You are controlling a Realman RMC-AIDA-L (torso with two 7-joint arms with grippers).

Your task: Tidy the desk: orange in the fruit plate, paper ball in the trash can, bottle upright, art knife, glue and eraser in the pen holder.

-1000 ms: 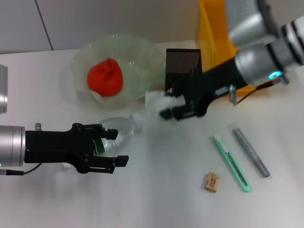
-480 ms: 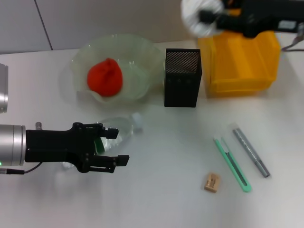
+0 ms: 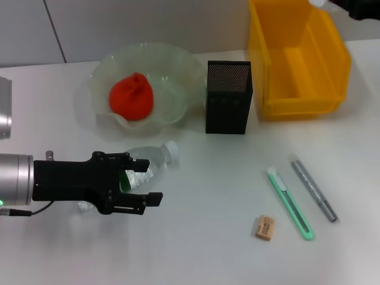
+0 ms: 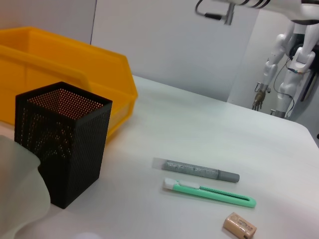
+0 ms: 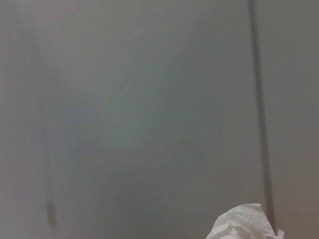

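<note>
Paper ball (image 5: 245, 224) now beyond trash can (image 3: 300, 62)

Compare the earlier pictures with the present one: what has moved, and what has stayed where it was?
The right arm carried the paper ball up from beside the pen holder, past the yellow bin, and is now almost out of the head view at its top right corner. The ball shows in the right wrist view. The left pincer stayed over the lying bottle. Orange, knife, glue and eraser are unmoved.
</note>
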